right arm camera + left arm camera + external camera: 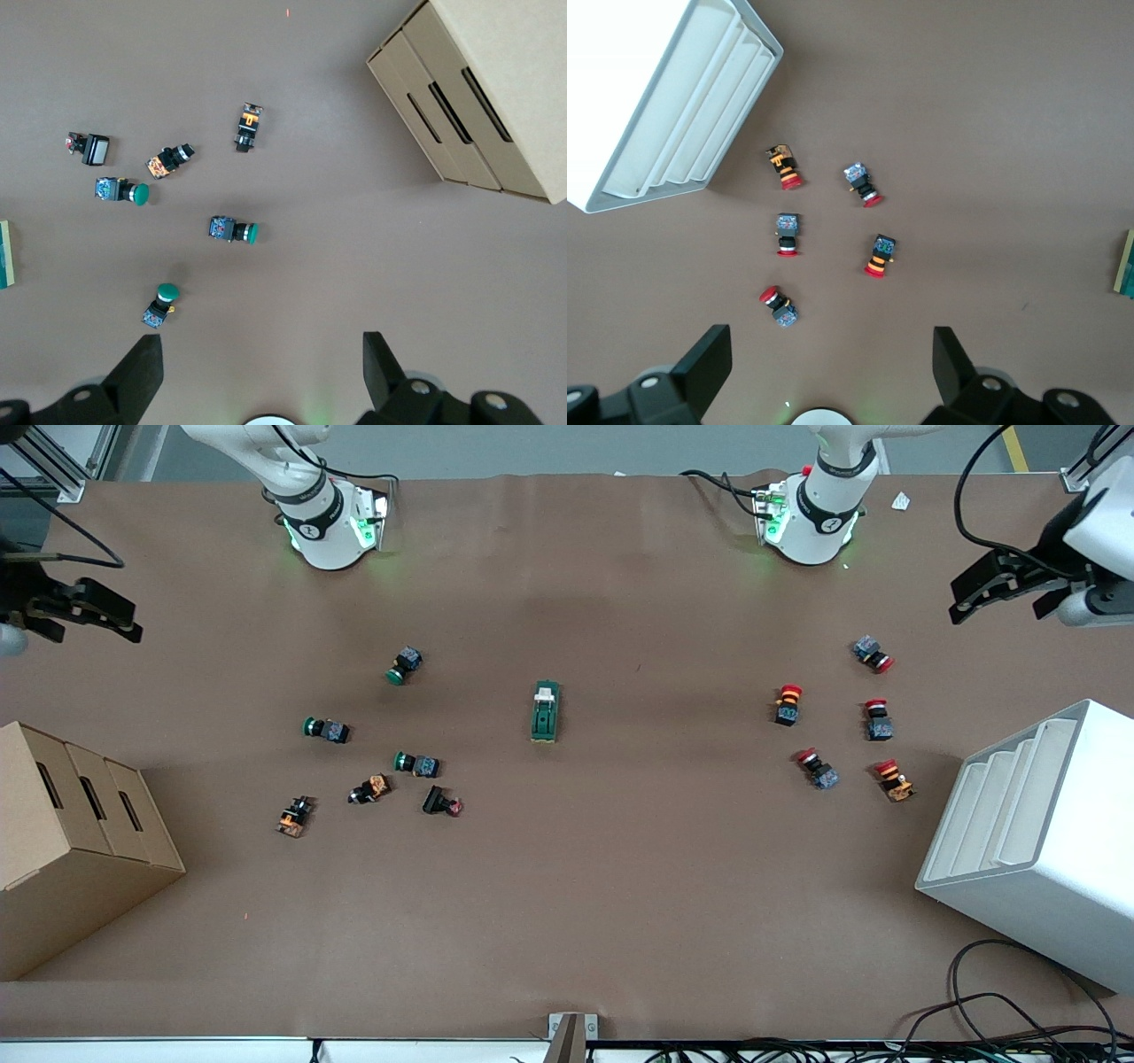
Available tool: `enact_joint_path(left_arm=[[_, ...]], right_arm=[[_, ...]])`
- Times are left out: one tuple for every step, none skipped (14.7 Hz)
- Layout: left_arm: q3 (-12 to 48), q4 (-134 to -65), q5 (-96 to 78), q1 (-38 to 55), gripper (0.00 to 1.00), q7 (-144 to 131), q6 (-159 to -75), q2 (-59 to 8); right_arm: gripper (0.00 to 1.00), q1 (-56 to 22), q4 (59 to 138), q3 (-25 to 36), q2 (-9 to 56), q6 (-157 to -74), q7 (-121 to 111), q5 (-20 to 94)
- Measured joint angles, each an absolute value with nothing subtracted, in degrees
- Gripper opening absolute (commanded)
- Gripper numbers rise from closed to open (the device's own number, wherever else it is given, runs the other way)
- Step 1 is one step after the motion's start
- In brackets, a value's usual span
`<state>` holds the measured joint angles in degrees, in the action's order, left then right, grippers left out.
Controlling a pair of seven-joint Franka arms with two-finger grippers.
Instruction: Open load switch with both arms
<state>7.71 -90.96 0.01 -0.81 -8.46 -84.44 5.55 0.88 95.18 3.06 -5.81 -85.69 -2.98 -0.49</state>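
Both of my end effectors are hanging high over the counter (567, 921), holding nothing, fingers spread wide. Left end effector (833, 376) is hovering over the counter's edge at the left arm's end, above the red push buttons (796, 235); right end effector (262, 376) is hovering over the edge at the right arm's end, above the green push buttons (232, 230). In the front view they are showing at the frame's sides: left end effector (997, 589), right end effector (84, 611).

Taking the load switch (546, 711) as my landmark: it is lying flat at the middle of the counter, dark green with its white piece at the end toward the bases, well apart from both end effectors. Toward the left arm's end from it, five red-capped buttons are sitting scattered, then a white slotted rack (1036, 824). Toward the right arm's end, green and dark buttons are lying loose, then a cardboard box (71, 841).
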Motion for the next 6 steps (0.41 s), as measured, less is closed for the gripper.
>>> enact_joint_path(left_arm=[[7.72,-91.32,0.01,-0.38,1.0,-8.45,-84.55,5.85],[7.72,-91.48,0.01,0.0,1.0,-8.45,-84.65,5.99],[7.73,-91.54,0.01,0.3,1.0,-8.45,-84.76,5.99],[7.73,-91.6,0.01,0.57,1.0,-8.45,-84.91,5.98],[7.73,-91.62,0.01,0.79,1.0,-8.45,-84.99,5.98],[7.73,-91.62,0.01,0.95,1.0,-8.45,-85.04,5.98]], right_arm=[[1.0,0.88,94.58,3.4,-5.97,-84.92,-3.08,-0.32],[1.0,0.88,93.77,3.46,-6.11,-84.04,-3.08,-0.27],[1.0,0.88,93.09,3.45,-6.26,-83.43,-3.08,-0.23],[1.0,0.88,92.62,3.45,-6.36,-83.11,-3.08,-0.21],[1.0,0.88,92.44,3.42,-6.37,-83.03,-3.09,-0.19],[1.0,0.87,92.43,3.36,-6.36,-83.03,-3.09,-0.17]])
